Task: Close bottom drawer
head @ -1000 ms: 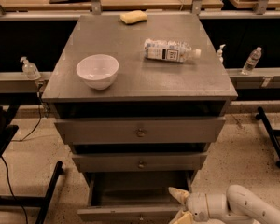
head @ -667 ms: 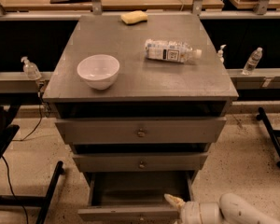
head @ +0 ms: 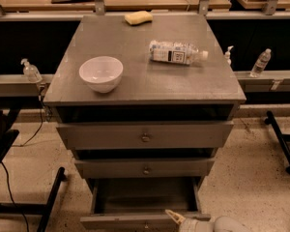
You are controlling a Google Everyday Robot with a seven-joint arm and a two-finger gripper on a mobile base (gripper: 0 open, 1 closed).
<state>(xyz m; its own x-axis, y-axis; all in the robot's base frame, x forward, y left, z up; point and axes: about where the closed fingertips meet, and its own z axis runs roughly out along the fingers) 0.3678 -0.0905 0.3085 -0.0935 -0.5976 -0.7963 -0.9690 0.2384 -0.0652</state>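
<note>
The bottom drawer (head: pixel 135 221) of the grey cabinet is pulled out, its dark inside showing and its front along the lower edge of the camera view. My gripper (head: pixel 176 218) reaches in from the lower right on a white arm, and its tip rests at the top edge of the drawer front, right of the middle. The mid-sized drawer (head: pixel 145 168) and the widest top drawer (head: pixel 145 136) sit above, each with a small round knob.
On the cabinet top (head: pixel 140 83) stand a white bowl (head: pixel 101 73), a lying plastic bottle (head: pixel 176 52) and a yellow sponge (head: pixel 138 17). Black table legs (head: pixel 48 202) stand to the left and a black wheeled leg (head: pixel 282 144) to the right.
My gripper has moved left and down along the bottom drawer's front edge. The arm now shows lower in view. The drawer stays pulled out.
</note>
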